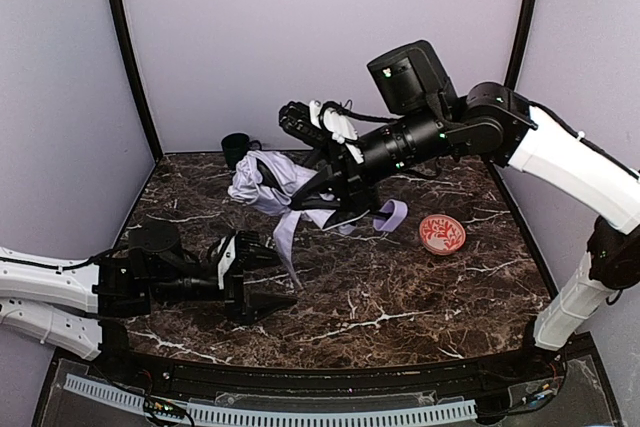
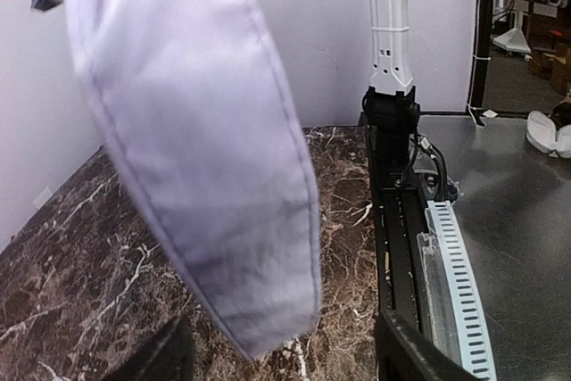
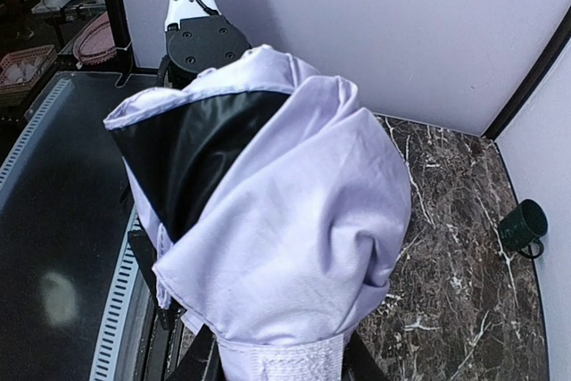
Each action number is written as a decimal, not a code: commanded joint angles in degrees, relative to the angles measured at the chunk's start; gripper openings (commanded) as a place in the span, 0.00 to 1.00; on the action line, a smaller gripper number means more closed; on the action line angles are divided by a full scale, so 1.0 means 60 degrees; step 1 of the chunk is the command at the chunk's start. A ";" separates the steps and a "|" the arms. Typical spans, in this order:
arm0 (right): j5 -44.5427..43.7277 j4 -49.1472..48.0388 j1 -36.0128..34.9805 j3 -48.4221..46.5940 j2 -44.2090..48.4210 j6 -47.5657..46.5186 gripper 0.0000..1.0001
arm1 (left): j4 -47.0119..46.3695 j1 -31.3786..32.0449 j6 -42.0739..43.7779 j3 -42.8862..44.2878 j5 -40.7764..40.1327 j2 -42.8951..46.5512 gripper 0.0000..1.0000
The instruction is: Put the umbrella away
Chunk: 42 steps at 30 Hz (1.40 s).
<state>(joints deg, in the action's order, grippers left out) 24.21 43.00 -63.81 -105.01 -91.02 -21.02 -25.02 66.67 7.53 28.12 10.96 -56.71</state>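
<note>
Lavender umbrella [image 1: 262, 185] clamped in right gripper [image 1: 322, 205], flap [image 2: 205, 131] inside spread left gripper [image 2: 281, 352]

Left arm [image 1: 40, 292], right arm [image 1: 565, 152] — white shells, black joints
Black cables and small green lights along the right forearm.
</note>
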 commanded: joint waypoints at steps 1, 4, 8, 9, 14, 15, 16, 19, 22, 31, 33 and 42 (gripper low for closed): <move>0.0444 -0.0361 -0.0089 -0.0276 0.0175 -0.0186 0.00 | -0.0570 -0.0009 0.0577 0.0503 0.0854 -0.0279 0.61; 0.0490 -0.0352 -0.0101 -0.0227 0.0249 -0.0210 0.00 | -0.0443 -0.0013 0.0636 0.0677 0.0845 -0.0471 0.36; 0.0522 -0.0364 -0.0081 0.0005 0.0361 -0.0287 0.00 | -0.0487 -0.0018 0.0561 0.0453 0.1097 -0.0210 0.03; 0.0532 -0.0371 -0.0078 0.0035 0.0398 -0.0267 0.00 | -0.0476 -0.0023 0.0543 0.0329 0.1007 -0.0141 0.00; 0.1327 0.0308 -0.0107 -0.0329 0.0331 -0.0043 0.00 | -0.1470 -0.0369 0.0682 -0.0867 -0.0851 -0.0427 0.00; 0.1294 0.0507 -0.0167 -0.0351 0.0288 0.0025 0.00 | -0.1721 -0.0563 0.0846 -0.0860 -0.1292 -0.0776 0.00; 0.1240 0.0684 -0.0275 -0.0274 0.0262 0.0056 0.00 | -0.1797 -0.0801 0.1007 -0.0702 -0.1542 -0.1156 0.00; 0.1642 0.0549 -0.0754 0.0623 0.0385 -0.0082 0.00 | -0.2462 -0.1434 0.1806 -0.0155 -0.2510 -0.2623 0.00; 0.2176 -0.0211 -0.1402 0.2064 0.0622 -0.0269 0.00 | -0.3173 -0.2106 0.3243 0.0377 -0.2646 -0.3788 0.00; -0.1357 -0.4299 -0.2596 0.7795 0.0330 0.0026 0.00 | -0.2222 -0.2965 0.5715 0.1511 -0.1288 -0.3745 0.00; -0.2752 -0.5602 -0.2752 0.8508 0.0114 -0.0329 0.00 | -0.2552 -0.2799 0.5308 0.1027 -0.1136 -0.3356 0.00; -0.5459 -0.6729 -0.3338 0.8364 -0.2312 -0.1706 0.01 | -0.3222 -0.1620 0.4258 -0.0241 -0.1572 -0.3617 0.00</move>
<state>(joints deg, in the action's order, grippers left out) -5.39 -1.58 -80.23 -55.83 -97.56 -28.51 -33.52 55.51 37.80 26.46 8.67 -79.13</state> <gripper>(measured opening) 0.274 0.011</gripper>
